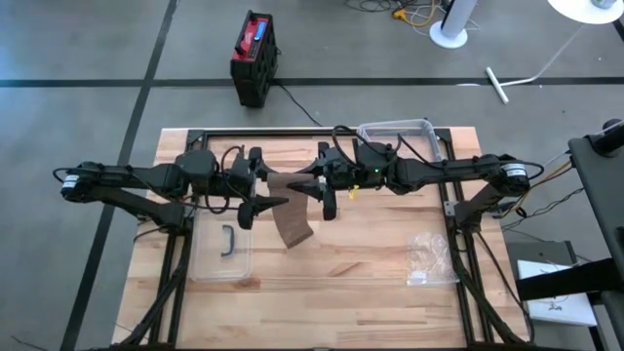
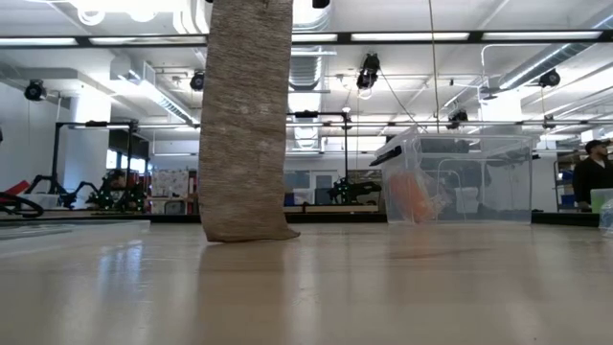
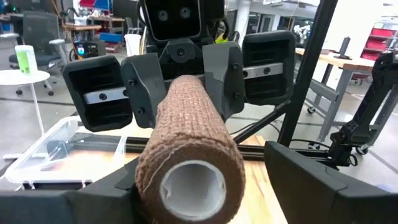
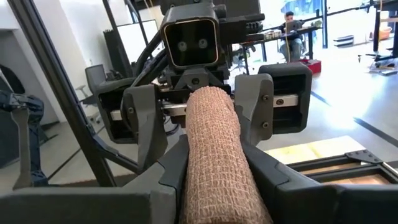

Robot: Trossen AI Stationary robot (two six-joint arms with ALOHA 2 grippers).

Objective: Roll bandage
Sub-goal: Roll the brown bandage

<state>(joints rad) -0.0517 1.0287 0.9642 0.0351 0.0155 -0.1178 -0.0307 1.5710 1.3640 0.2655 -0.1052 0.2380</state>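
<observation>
- High view: both dark arms meet over the middle of the slatted wooden table point(image 1: 370, 263). Between the left gripper point(image 1: 261, 185) and the right gripper point(image 1: 317, 185) runs a brown bandage roll point(image 1: 290, 183), and its loose strip point(image 1: 293, 226) hangs toward 6 o'clock. A clear plastic lid point(image 1: 222, 255) lies at 7 o'clock of the roll, a clear bin point(image 1: 405, 132) at 2 o'clock, and a crinkled clear wrapper point(image 1: 427, 258) at 4 o'clock.
- Low view: the woven strip point(image 2: 245, 115) hangs as a flat, coarse-knit band, its end touching the tabletop; its top is cut off by the frame, and both grippers are out of sight. The clear bin point(image 2: 460, 177) stands at 3 o'clock of it, holding something orange that is hard to make out.
- Left wrist view: the roll point(image 3: 189, 155) is a cylinder of crepe weave round a white hollow core, lying between the left fingers point(image 3: 323, 186), which stand apart from it. The right gripper's pads point(image 3: 227, 74) clamp its far end.
- Right wrist view: the right fingers point(image 4: 280, 171) press the roll point(image 4: 217, 149) on both sides; the left gripper's pads point(image 4: 252, 109) flank the far end.
</observation>
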